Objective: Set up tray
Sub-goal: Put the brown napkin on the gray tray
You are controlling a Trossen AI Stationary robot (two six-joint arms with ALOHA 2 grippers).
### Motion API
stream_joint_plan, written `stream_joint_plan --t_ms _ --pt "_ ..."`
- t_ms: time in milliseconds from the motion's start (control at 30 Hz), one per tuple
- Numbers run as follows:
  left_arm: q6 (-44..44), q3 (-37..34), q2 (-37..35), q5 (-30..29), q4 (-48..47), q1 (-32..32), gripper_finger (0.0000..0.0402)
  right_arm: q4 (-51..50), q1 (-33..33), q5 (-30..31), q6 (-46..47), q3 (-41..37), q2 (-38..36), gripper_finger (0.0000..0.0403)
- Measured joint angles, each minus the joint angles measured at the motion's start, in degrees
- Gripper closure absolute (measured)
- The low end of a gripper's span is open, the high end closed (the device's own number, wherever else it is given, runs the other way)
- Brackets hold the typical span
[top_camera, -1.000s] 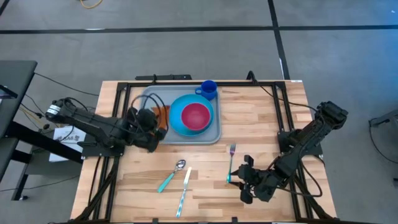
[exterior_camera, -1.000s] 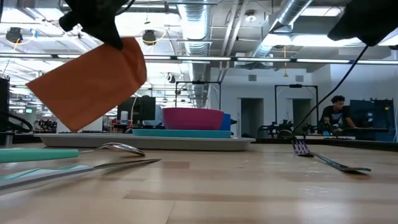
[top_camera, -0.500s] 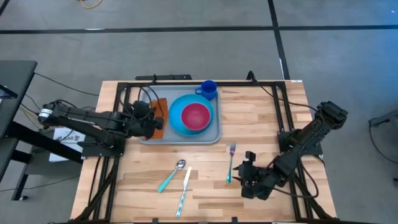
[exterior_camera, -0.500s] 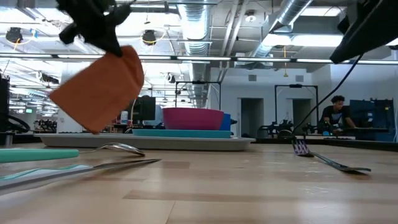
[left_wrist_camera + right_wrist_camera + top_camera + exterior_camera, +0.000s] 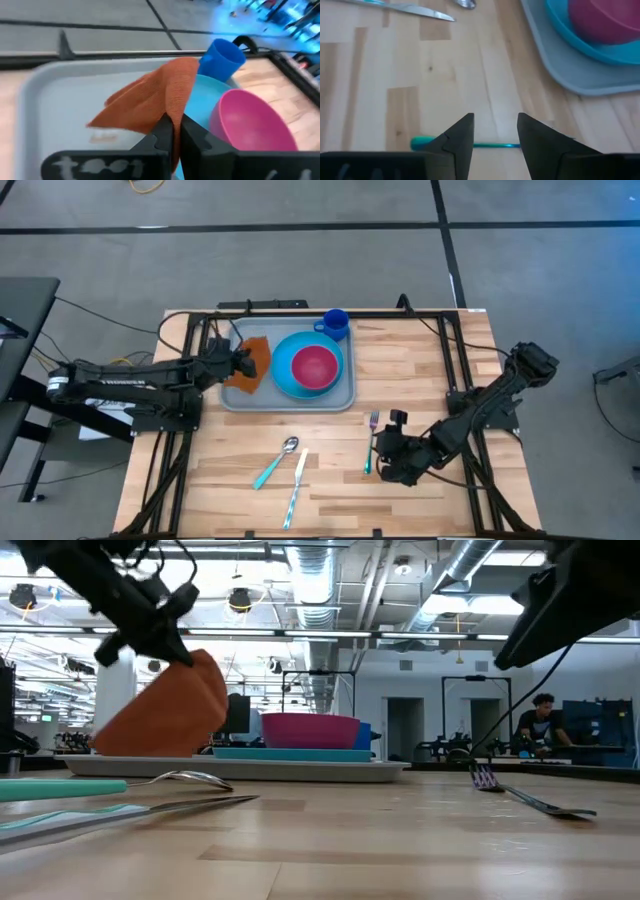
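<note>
Grey-blue plastic makes up the tray point(image 5: 340, 394), a big flat rectangle with round corners and a low raised rim. It lies flat on the wooden worktop point(image 5: 420, 370), toward the far edge and a bit to the left side. Its long side runs left to right across the worktop.

On the tray sits a round blue plate point(image 5: 288, 376) with a pink bowl point(image 5: 314, 366) on top of it. A blue cup point(image 5: 335, 323) stands at the tray's far right corner, on the tray.

The left end effector point(image 5: 172, 131) is over the left part of the tray. Its two fingers are pressed together on an orange-brown napkin point(image 5: 155, 99). The napkin hangs tilted, with its low edge down at the tray, next to the plate.

The right end effector point(image 5: 494, 131) is well away from the tray, near the front right of the worktop. Its fingers are spread apart with nothing between them. A fork point(image 5: 371, 436) with a teal handle lies just under it.

A spoon point(image 5: 277, 460) and a knife point(image 5: 296, 485) lie side by side on the worktop, in front of the tray.
</note>
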Motion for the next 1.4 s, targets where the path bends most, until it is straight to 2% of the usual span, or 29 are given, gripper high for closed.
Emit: stream_joint_plan --t_ms 133,333,567,700,800,967,1067,1167,1300,1400 --pt "1.7 -2.95 -0.11 4.21 10.0 1.47 0.0401 -1.16 -1.46 -0.12 -0.03 0.0 0.0 0.0261" --pt "6.12 0.37 -0.28 8.31 16.89 0.07 0.0401 -1.56 -2.26 -0.17 0.0 0.0 0.0 0.026" --pt "1.84 3.0 -0.22 4.35 15.87 -5.2 0.0401 -1.4 -2.0 -0.2 2.5 0.0 0.0 0.0264" --pt "-1.62 2.98 -0.2 -2.03 9.11 -8.97 0.0401 -1.36 -1.54 -0.22 4.7 0.0 0.0 0.0264" --pt "-7.09 1.61 -0.2 -5.51 4.22 -9.97 0.0401 -1.18 -1.26 -0.22 5.42 0.0 0.0 0.0266" --pt "-15.14 -3.68 0.62 -6.39 1.6 -9.88 0.0401 -0.53 -1.28 -0.22 5.53 0.0 0.0 0.0265" --pt "-13.9 -6.67 0.57 -8.07 1.17 -9.16 0.0401 -0.51 -1.28 -0.22 5.55 0.0 0.0 0.0264" --pt "-8.47 -7.07 0.52 -9.35 -0.26 -7.59 0.0395 -0.53 -1.29 -1.17 5.47 0.0 0.0 0.0266" --pt "-1.44 -7.1 0.52 -7.9 -0.08 -4.69 0.0365 -0.5 -1.35 -2.41 4.8 0.0 0.0 0.0266" --pt "-0.15 -7.1 0.52 -5.28 -1.06 -1.91 0.0335 -0.49 -1.35 -2.43 4.74 0.0 0.0 0.0265"
